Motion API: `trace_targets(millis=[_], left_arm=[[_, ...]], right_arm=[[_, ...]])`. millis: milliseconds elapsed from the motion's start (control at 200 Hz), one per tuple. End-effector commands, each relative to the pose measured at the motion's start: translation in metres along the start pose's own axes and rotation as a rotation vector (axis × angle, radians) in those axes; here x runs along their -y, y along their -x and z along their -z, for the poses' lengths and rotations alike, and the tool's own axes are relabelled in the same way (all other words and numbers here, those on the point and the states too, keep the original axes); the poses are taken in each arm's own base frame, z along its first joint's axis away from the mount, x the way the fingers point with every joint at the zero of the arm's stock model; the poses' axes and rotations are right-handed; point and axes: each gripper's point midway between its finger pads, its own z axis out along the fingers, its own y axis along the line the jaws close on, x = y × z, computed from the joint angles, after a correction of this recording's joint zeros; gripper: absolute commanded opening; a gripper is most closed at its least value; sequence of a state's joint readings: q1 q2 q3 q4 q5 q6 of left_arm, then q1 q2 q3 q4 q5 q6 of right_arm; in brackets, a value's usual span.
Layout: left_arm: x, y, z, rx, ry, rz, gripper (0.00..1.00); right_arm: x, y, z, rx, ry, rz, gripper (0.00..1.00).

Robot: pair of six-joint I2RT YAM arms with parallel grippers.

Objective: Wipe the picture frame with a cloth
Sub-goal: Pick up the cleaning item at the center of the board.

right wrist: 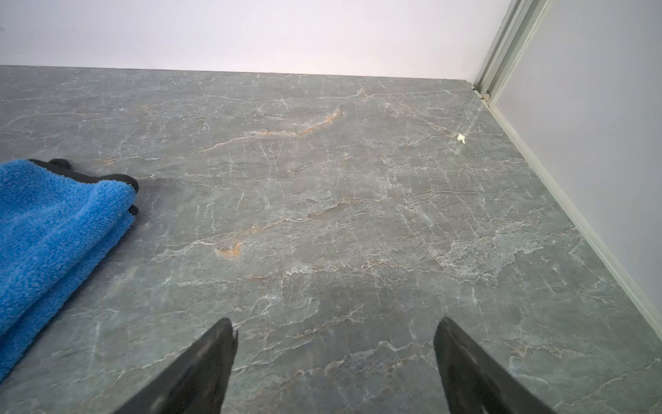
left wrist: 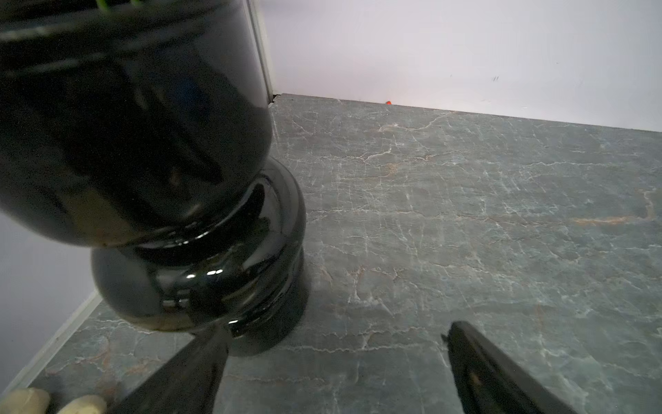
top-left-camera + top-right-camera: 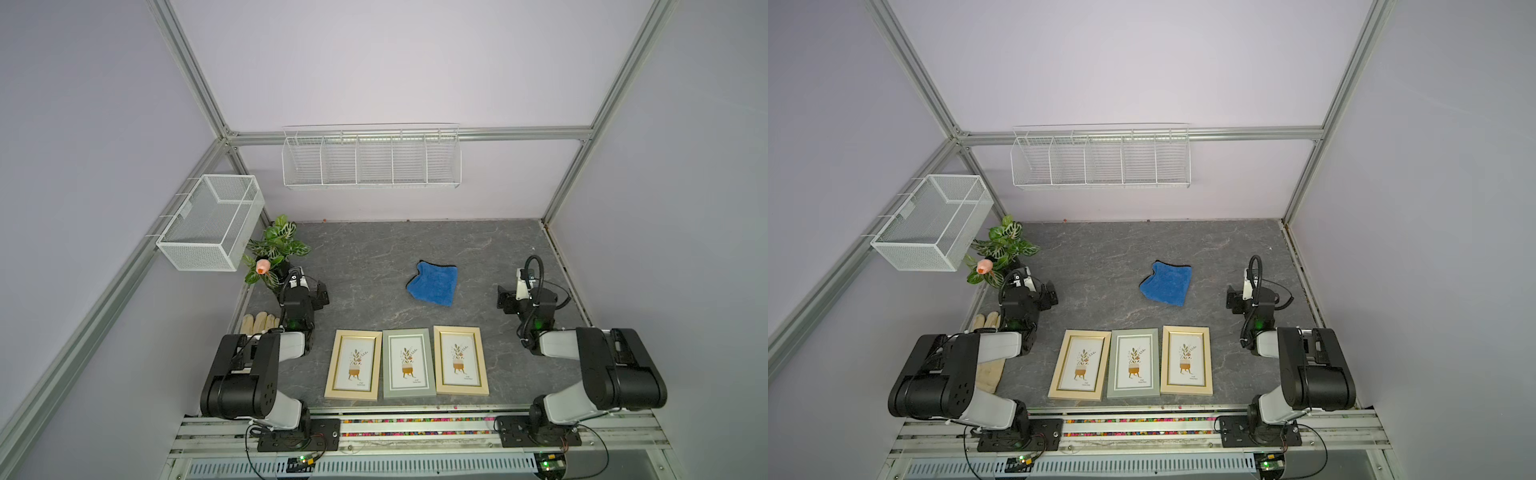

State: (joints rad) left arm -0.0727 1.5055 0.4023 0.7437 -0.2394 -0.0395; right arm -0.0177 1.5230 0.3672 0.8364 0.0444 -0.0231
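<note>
Jaws on my left gripper stand wide apart over bare desk, gripping nothing. My right gripper is spread just as wide and empty. One blue cloth lies mid-desk, nearer the right gripper and apart from both. Three frames sit side by side along the near edge: a gold frame, a grey-green frame and a second gold frame. My right wrist view shows the cloth's doubled layers, which the top views do not. My left wrist view shows a glossy black vase and two fingertips of one glove.
</note>
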Motion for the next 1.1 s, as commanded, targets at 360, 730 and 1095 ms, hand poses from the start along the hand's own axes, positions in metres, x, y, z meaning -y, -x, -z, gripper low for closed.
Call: trace_targets(millis=[360,730,1095], left_arm=[[0.002,0.016,-0.004,0.043,0.004,-0.010,0.98],[0.002,0.016,-0.004,0.043,0.004,-0.011,0.98],[0.020,0.032,0.013,0.085,-0.096,-0.086,0.99]], right_arm=[[-0.001,0.012,-0.002,0.040,0.002,0.009,0.89],[-0.001,0.012,-0.002,0.041,0.002,0.009,0.89],[-0.015,0.017,0.006,0.075,0.059,0.058,0.89]])
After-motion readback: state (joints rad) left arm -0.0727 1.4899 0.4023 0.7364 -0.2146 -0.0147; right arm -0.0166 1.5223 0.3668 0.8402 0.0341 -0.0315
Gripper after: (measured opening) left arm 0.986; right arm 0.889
